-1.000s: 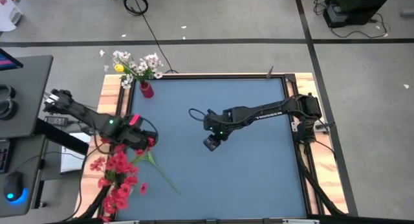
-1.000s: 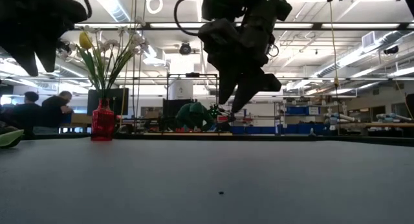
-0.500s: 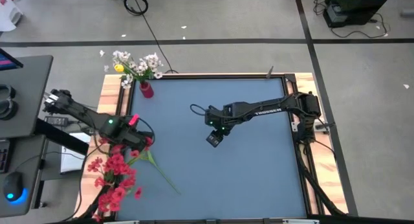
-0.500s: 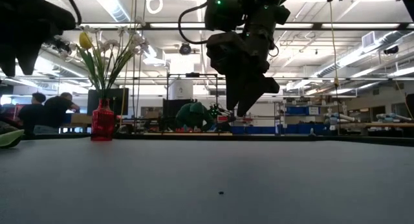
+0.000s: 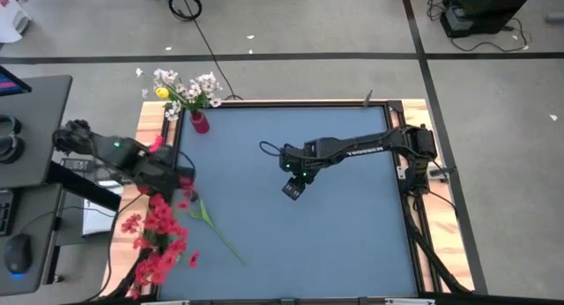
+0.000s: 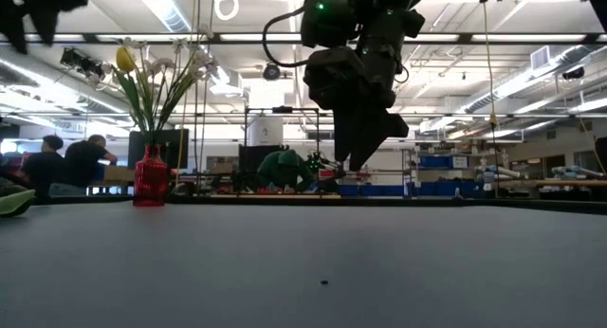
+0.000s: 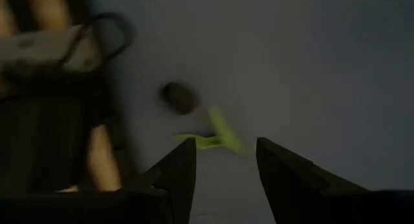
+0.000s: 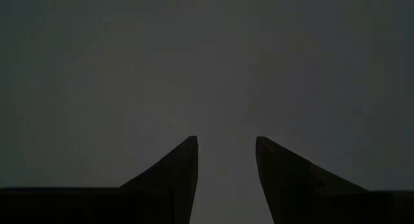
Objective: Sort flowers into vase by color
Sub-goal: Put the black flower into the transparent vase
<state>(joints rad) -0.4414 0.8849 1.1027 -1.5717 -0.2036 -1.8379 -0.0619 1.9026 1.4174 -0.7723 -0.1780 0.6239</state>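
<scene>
The left arm swings back toward the table's left edge, carrying the left gripper (image 5: 173, 176) off the heap of red flowers (image 5: 159, 239), which now lies just ahead of it across the edge. Its fingers stand apart with nothing gripped between them; a green leaf (image 7: 217, 132) and a dark, blurred shape show beyond the tips, so the pickup looks missed or unfinished. Mid-table, the right gripper (image 5: 292, 189) hangs parted and empty. The red vase (image 5: 199, 121), well beyond the left gripper, holds white and yellow flowers (image 5: 187, 87). The left wrist view is blurred, and no second vase can be made out.
</scene>
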